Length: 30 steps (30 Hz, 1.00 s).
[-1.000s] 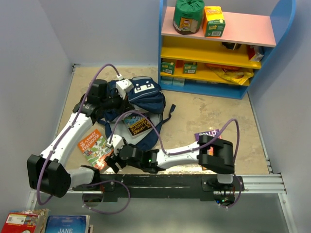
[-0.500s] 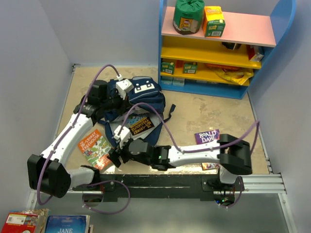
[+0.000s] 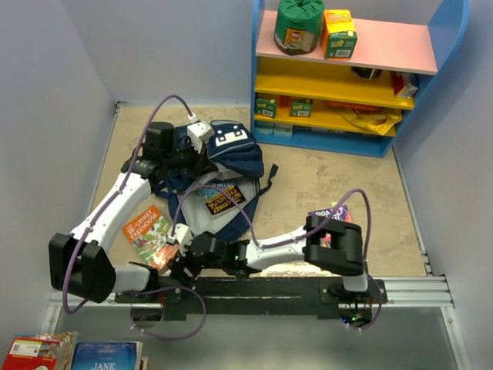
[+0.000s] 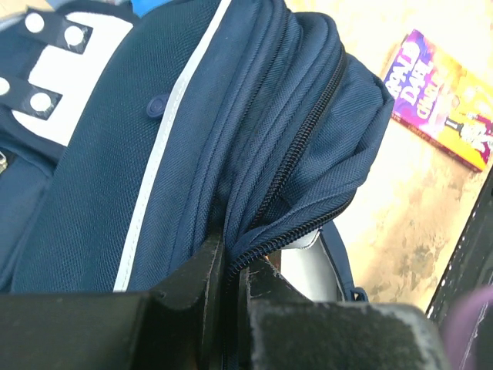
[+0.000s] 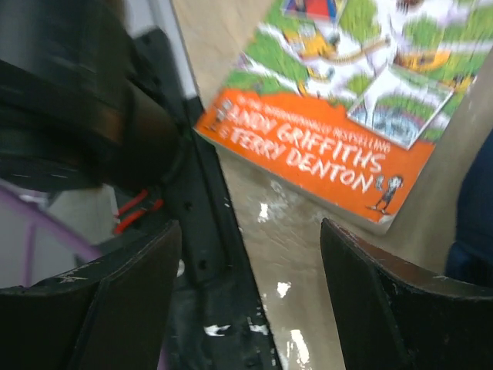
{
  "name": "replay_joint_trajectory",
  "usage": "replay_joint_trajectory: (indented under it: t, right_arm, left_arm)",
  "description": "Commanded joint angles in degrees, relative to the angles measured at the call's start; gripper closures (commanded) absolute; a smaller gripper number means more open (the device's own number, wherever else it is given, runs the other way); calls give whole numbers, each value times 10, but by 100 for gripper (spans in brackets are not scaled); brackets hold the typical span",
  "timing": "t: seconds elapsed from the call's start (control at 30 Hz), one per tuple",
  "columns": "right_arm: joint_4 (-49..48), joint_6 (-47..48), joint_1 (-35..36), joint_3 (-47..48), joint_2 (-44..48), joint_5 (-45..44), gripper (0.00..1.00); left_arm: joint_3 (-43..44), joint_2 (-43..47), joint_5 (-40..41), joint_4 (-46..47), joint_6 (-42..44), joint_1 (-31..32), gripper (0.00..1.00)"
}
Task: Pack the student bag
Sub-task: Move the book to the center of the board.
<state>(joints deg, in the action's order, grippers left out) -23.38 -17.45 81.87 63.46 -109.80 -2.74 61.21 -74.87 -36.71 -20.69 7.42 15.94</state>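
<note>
Student bag (image 3: 219, 173): one, navy, lying on the table (image 3: 323, 177) with its long axis running from far to near. Its white-patched front pocket is at the far end, and its unzipped mouth points toward the arm bases.

Five books in all:
- A black-and-yellow book (image 3: 223, 199) lies in the student bag's mouth.
- An orange Griffiths and Denton book (image 3: 150, 235) lies just left of the bag.
- A purple Roald Dahl book (image 3: 339, 213) lies well to the bag's right.
- Two more books (image 3: 104, 356) sit nearer than the bag, beyond the table's near edge.

There are two grippers. The left gripper (image 4: 227, 247) has its jaws pinched narrow on the bag's fabric beside the zipper. The right gripper (image 5: 250, 227), at the bag's near left, holds its jaws wide over the orange book's corner with nothing between them.
</note>
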Motion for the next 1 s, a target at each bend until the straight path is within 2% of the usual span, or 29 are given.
replay_joint_trajectory:
  t: [0.0, 0.1, 0.23, 0.5, 0.73, 0.97]
  right_arm:
    - [-18, -31, -31, 32, -23, 3, 25]
    - [-19, -68, -55, 25, -45, -23, 26]
    - [-36, -89, -76, -2, -31, -46, 26]
    - [-12, -71, -92, 24, -35, -81, 24]
    - [27, -39, -99, 64, -72, -221, 23]
    - [22, -37, -117, 83, -91, -209, 23]
  left_arm:
    - [52, -13, 6, 129, -3, 2, 100]
    - [52, -12, 7, 126, 1, 2, 100]
    - [49, -5, 4, 121, 4, 3, 100]
    - [46, 4, 1, 109, 11, 2, 100]
    - [44, 8, 3, 103, 18, 2, 100]
    - [42, 12, 10, 102, 23, 3, 100]
